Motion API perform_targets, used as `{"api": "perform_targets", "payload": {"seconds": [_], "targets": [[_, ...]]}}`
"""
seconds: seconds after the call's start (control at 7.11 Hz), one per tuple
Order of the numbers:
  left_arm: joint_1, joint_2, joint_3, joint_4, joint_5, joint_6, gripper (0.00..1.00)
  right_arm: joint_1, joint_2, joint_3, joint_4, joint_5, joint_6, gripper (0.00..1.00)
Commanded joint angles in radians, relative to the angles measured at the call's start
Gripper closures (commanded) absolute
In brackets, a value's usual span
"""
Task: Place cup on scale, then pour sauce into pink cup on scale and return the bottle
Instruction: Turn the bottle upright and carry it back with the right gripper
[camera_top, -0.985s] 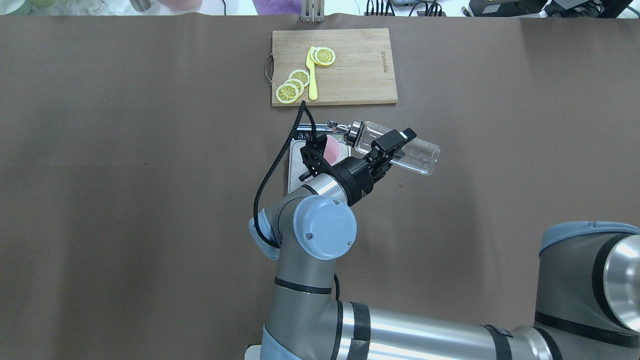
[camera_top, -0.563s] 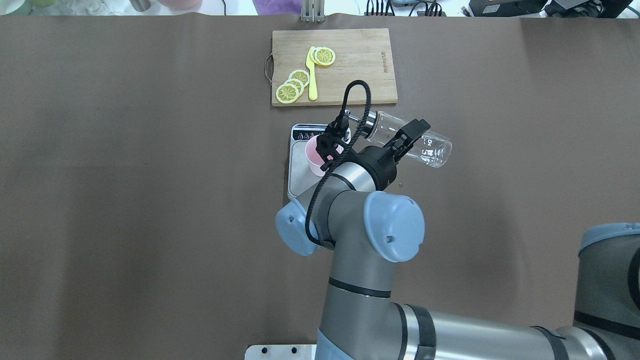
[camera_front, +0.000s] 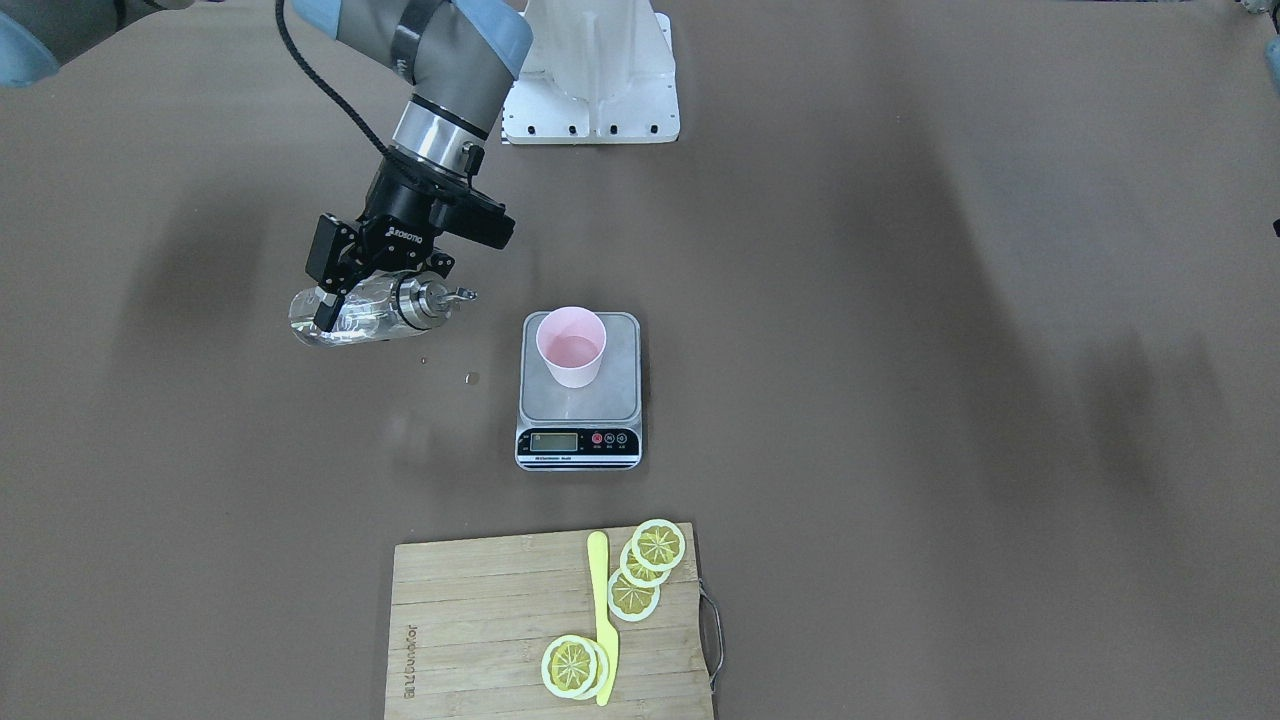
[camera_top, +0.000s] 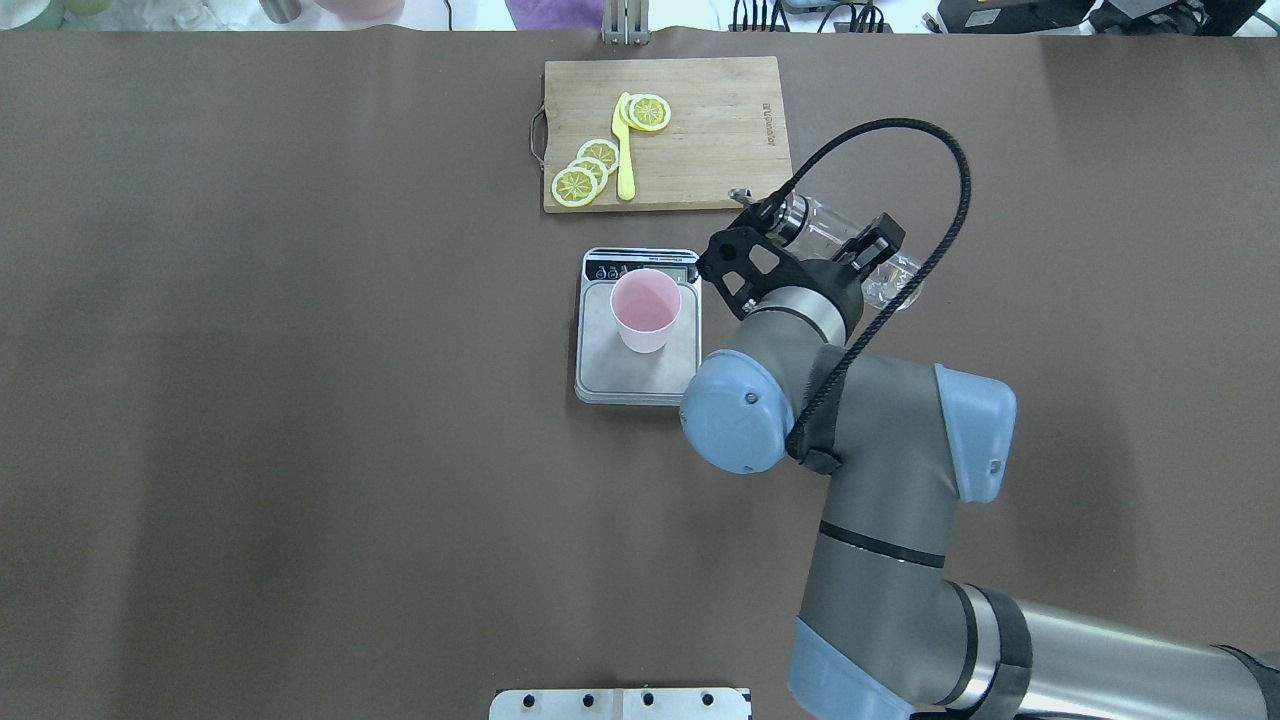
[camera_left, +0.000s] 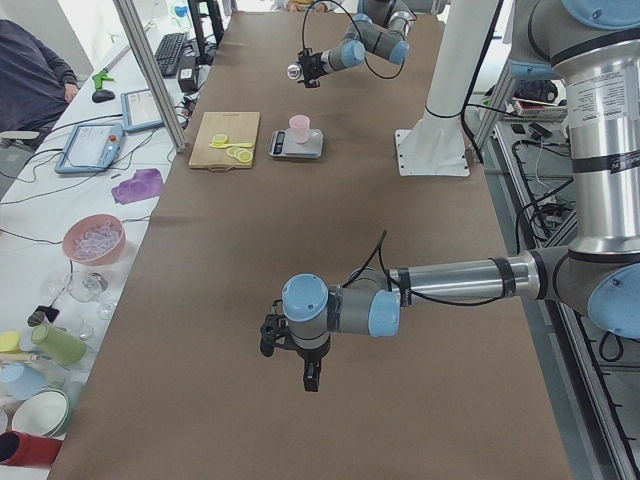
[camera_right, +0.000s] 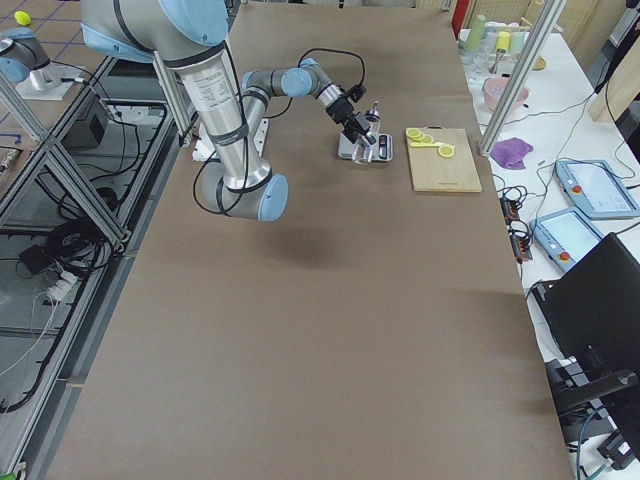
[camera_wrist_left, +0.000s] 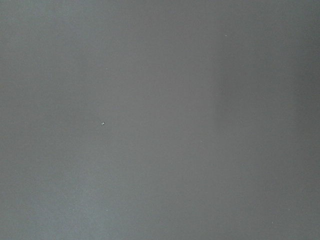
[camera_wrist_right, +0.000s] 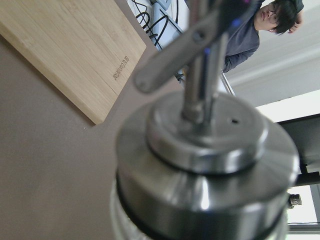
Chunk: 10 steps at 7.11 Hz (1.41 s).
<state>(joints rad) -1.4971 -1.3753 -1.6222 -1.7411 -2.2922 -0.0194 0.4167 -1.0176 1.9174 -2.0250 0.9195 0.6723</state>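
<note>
The pale pink cup (camera_top: 645, 310) stands upright on the steel scale (camera_top: 625, 375), also seen in the front view, cup (camera_front: 570, 347) on scale (camera_front: 580, 405). My right gripper (camera_top: 868, 250) is shut on the clear glass bottle (camera_top: 825, 228) and holds it nearly level above the table, right of the scale, spout toward the scale. In the front view the gripper (camera_front: 345, 300) grips the bottle (camera_front: 365, 315). The metal cap (camera_wrist_right: 205, 150) fills the right wrist view. My left gripper (camera_left: 308, 372) shows only in the exterior left view, and it is open and empty.
A wooden cutting board (camera_top: 710, 140) with lemon slices (camera_top: 585, 170) and a yellow knife (camera_top: 624, 150) lies beyond the scale. Small droplets (camera_front: 472, 378) sit on the brown table between bottle and scale. The left wrist view shows only bare table.
My right arm has swung to the right with the bottle. The spout has left the cup's rim, and the cup and scale are now uncovered.
</note>
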Motion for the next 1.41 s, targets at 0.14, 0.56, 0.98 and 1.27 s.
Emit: {"api": "perform_targets", "payload": {"seconds": [0.14, 0.56, 0.98, 1.27], "targets": [[-0.002, -0.013, -0.019, 0.002, 0.005, -0.001, 0.02, 0.06, -0.207, 0.052, 0.384, 0.151, -0.045, 1.0], [-0.002, -0.014, -0.03, 0.002, 0.005, -0.001, 0.02, 0.157, -0.381, 0.051, 0.702, 0.313, -0.033, 1.0], [0.002, -0.022, -0.034, 0.0, 0.005, -0.001, 0.02, 0.231, -0.539, 0.026, 0.99, 0.435, 0.044, 1.0], [0.002, -0.021, -0.051, 0.0, 0.023, -0.001, 0.02, 0.232, -0.587, -0.077, 1.256, 0.436, 0.155, 1.0]]}}
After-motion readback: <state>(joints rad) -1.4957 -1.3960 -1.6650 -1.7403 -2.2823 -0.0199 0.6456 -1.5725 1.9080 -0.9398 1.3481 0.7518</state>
